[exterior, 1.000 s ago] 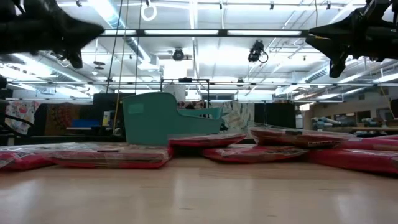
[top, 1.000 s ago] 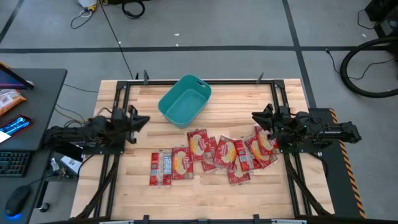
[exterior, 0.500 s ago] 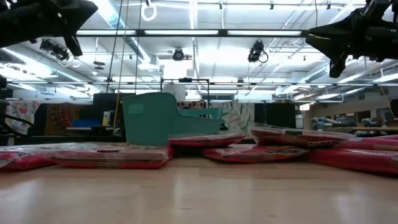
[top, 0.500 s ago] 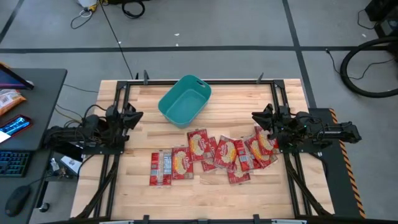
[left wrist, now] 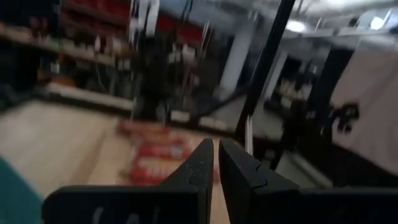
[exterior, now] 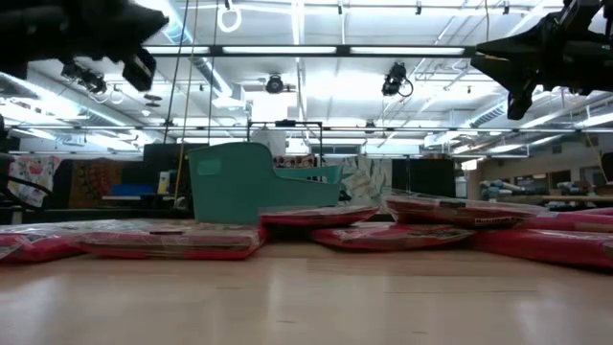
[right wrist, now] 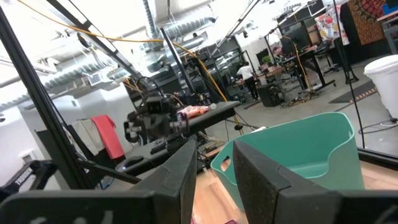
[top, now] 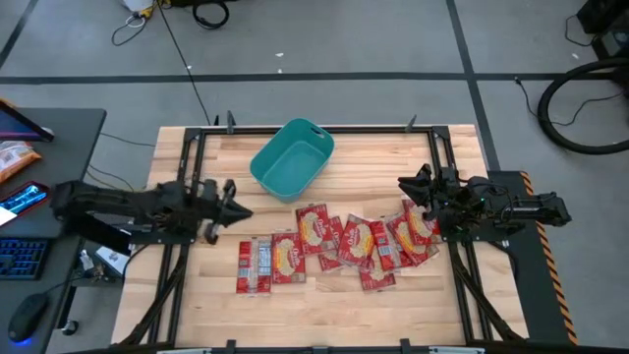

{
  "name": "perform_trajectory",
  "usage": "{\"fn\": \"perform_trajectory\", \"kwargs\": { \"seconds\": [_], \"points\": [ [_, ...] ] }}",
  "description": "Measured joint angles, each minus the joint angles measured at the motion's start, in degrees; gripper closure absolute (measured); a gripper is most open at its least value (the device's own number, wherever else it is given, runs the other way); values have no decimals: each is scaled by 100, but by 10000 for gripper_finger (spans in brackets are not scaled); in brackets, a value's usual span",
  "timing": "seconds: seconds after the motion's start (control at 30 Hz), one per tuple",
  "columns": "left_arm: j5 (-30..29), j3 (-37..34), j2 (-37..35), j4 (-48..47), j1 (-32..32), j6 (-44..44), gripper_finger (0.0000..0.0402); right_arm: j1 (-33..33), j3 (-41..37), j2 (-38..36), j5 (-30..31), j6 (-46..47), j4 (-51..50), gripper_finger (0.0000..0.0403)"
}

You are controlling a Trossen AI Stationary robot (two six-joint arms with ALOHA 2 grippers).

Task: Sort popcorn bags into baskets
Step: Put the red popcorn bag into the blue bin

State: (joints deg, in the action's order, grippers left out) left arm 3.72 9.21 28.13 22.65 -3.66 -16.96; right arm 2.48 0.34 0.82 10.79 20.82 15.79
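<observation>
While nothing has yet gone into it, the surface (top: 197,295) carries the whole job: the teal basket (top: 291,160) sits empty at the far middle edge, tilted at an angle to the boards, and the popcorn bags (top: 334,244) lie in an overlapping band across the near middle, from a pair at the left end (top: 256,265) to a heap at the right. On the left, the dark arm reaches inward over bare wood, and the left gripper (top: 228,200) hangs above the surface between the basket and the leftmost bags, touching neither; its wrist view shows the two fingers (left wrist: 200,171) clenched almost together on nothing, with red bags blurred beyond them. The right gripper (top: 415,187) waits at the right edge, raised just beside the right-hand heap (its fingers stand a little apart, nothing between them, the basket visible ahead). By my judgement this is the approach to a first pick: the left gripper would need to part its fingers, move nearer over the closest bag and descend onto an edge before any carry to the basket.
</observation>
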Motion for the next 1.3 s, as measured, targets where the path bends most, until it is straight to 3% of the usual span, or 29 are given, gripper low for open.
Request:
{"fn": "perform_trajectory", "kwargs": {
  "seconds": [0.5,0.63,0.83,0.97,1.17,1.3],
  "points": [
    [-115,133,1856,-59,-310,-152,369,0,0,0,0,0,0,291],
    [-344,646,2392,-441,-709,105,361,1,0,0,0,0,2,291],
    [-1067,1686,3377,-2039,-1167,447,323,0,0,0,0,0,0,291],
    [-1142,2298,3998,-2840,-1305,854,297,1,0,0,0,0,0,291],
    [-1160,2939,4881,-3308,-1333,1520,287,2,1,0,0,0,2,291],
    [-1621,3221,5404,-3318,-1333,1795,287,0,0,1,0,0,0,291]
  ]
}}
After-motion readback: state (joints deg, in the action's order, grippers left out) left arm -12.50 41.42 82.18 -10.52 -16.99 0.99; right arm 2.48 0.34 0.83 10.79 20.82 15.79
